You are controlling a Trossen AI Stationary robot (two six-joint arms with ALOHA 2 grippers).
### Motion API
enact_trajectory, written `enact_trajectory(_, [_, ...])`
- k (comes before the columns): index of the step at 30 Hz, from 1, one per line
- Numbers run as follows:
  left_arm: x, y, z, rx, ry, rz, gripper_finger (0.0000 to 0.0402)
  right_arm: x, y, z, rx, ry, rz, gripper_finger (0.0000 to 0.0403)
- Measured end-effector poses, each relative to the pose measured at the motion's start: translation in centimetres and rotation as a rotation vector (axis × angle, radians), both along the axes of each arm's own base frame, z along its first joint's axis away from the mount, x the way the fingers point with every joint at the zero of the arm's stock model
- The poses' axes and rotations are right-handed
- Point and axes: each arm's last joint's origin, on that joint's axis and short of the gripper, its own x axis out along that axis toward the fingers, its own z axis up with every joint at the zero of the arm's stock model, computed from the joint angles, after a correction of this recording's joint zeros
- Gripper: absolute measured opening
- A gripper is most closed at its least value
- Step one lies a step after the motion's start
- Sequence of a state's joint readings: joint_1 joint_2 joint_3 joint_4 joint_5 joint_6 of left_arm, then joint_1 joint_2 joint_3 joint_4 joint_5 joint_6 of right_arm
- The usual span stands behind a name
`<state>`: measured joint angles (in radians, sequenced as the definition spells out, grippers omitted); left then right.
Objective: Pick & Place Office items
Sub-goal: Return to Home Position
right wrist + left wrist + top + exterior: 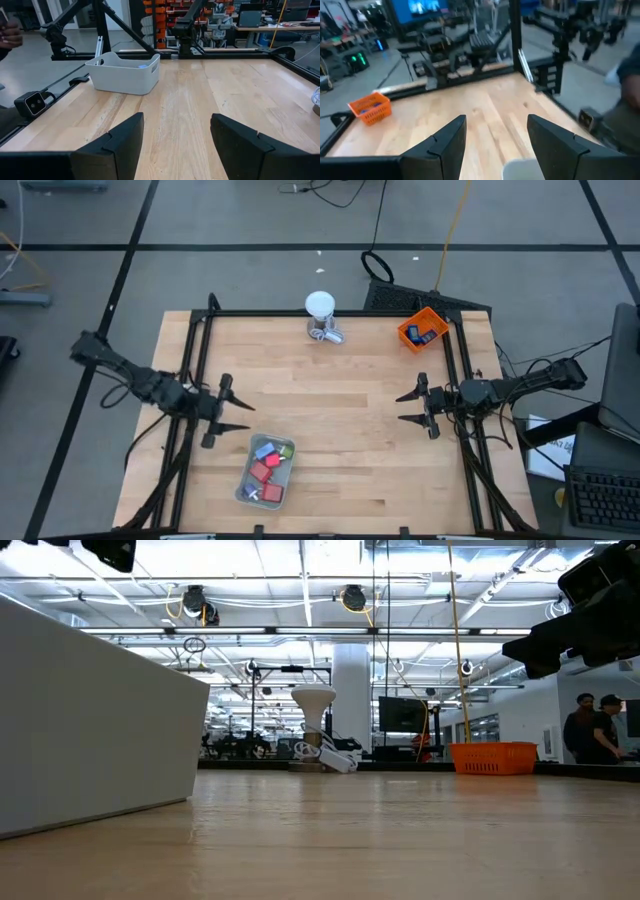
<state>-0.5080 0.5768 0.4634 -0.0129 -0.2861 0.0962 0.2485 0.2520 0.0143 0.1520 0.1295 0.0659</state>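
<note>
Pale wooden worktop (340, 430) edged by a black rail frame, in a wide workshop hall with ceiling lamps. Two people (592, 732) stand in the room beyond it.

Left hand (245, 418): poised over the worktop's left edge, fingers apart, nothing between them. Right hand (400, 408): poised over the right edge, facing the left one, fingers likewise apart and empty.

Near the left hand, toward the front edge, sits the grey tray (125, 77). In it lie most of the office items (265, 480), among them red blocks (263, 471) and a light-blue piece (266, 450), heaped touching one another. At the far right corner, well apart from both hands, the orange bin (492, 757) holds dark pieces (425, 333) with blue faces. A white ball-topped object (320, 307) stands at the middle of the far edge and is not part of the job.

Handling, as a judgement: the pieces look small, rigid and light, with smooth faces that could slip. Each would best be pinched near its middle, across two flat opposite sides. It should then be lifted straight up so that neighbours are not dragged along. A small white item appears loose on the bare wood at the far edge, and the tray still holds several pieces.

Writing: no brand, label or lettering can be read on any piece, tray or bin.
</note>
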Motion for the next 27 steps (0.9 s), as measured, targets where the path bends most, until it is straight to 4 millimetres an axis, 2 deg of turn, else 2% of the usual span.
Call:
enact_trajectory(4, [-0.4,0.8,-0.6,-0.027,-0.048,0.034,0.0214,0.0,0.0,0.0,0.0,0.0,0.0,0.022])
enact_trajectory(12, [-2.5,2.8,0.7,-0.056,-0.171,0.109,0.0214,0.0,0.0,0.0,0.0,0.0,0.0,0.022])
enact_trajectory(18, [-2.9,3.8,1.0,-0.034,-0.212,0.166,0.0214,0.0,0.0,0.0,0.0,0.0,0.0,0.022])
enact_trajectory(27, [-3.3,4.5,1.1,-0.069,-0.223,0.09,0.0214,0.0,0.0,0.0,0.0,0.0,0.0,0.022])
